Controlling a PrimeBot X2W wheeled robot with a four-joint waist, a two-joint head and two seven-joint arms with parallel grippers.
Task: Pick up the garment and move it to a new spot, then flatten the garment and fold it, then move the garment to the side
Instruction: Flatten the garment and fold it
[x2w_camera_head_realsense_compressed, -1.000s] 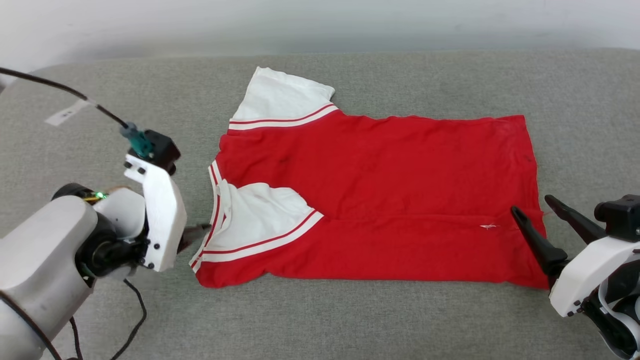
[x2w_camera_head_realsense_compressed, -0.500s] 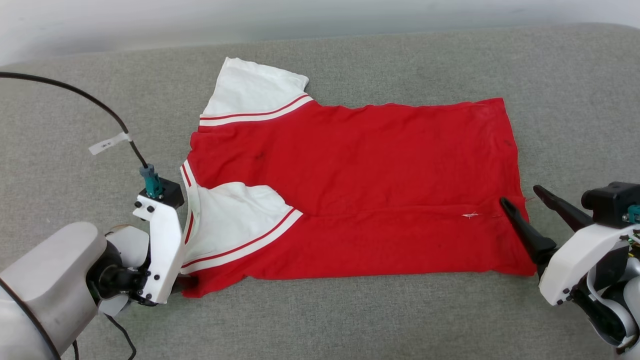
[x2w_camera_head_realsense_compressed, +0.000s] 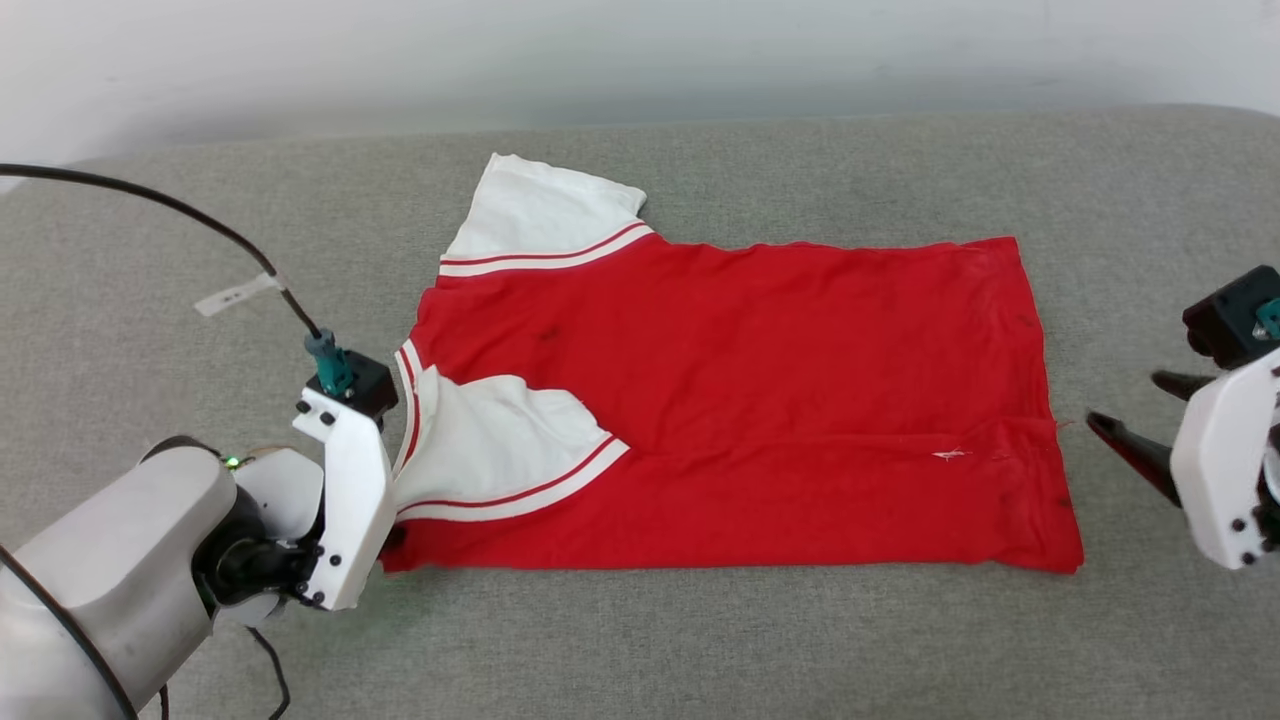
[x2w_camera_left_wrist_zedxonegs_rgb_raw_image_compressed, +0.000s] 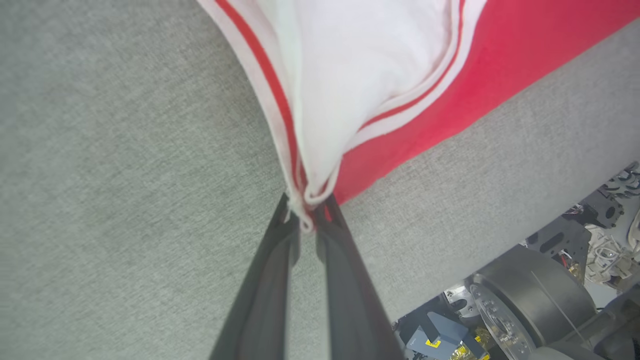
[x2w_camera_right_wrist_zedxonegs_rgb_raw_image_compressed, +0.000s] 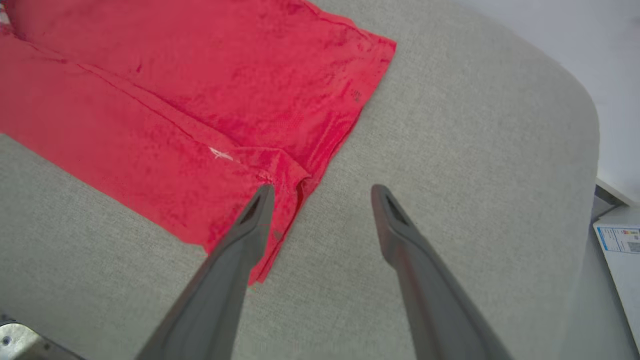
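Left hand (x2w_camera_left_wrist_zedxonegs_rgb_raw_image_compressed: 306, 220) is clamping shut on the garment (x2w_camera_head_realsense_compressed: 750, 400) at its near left corner. I'm seeing both fingers pinching a bunch of red-white striped trim w/ red cloth tucked in, and the fabric is drawing to a point at the tips. Right hand (x2w_camera_right_wrist_zedxonegs_rgb_raw_image_compressed: 320, 192) is hovering just off the garment's right hem, fingers standing wide apart and gripping nothing. In the wrist cam one finger is overlapping the hem corner, but I can't tell if it's touching. Garment is lying mostly flat across the grey fabric worktop (x2w_camera_head_realsense_compressed: 700, 650), plain red side up. Its near strip is lying folded over twd the middle w/ one white sleeve (x2w_camera_head_realsense_compressed: 490, 430) resting on top. Farther back, the other white sleeve (x2w_camera_head_realsense_compressed: 540, 210) is sticking out flat past the far edge. Black cable (x2w_camera_head_realsense_compressed: 200, 215) is arcing away from my left wrist.
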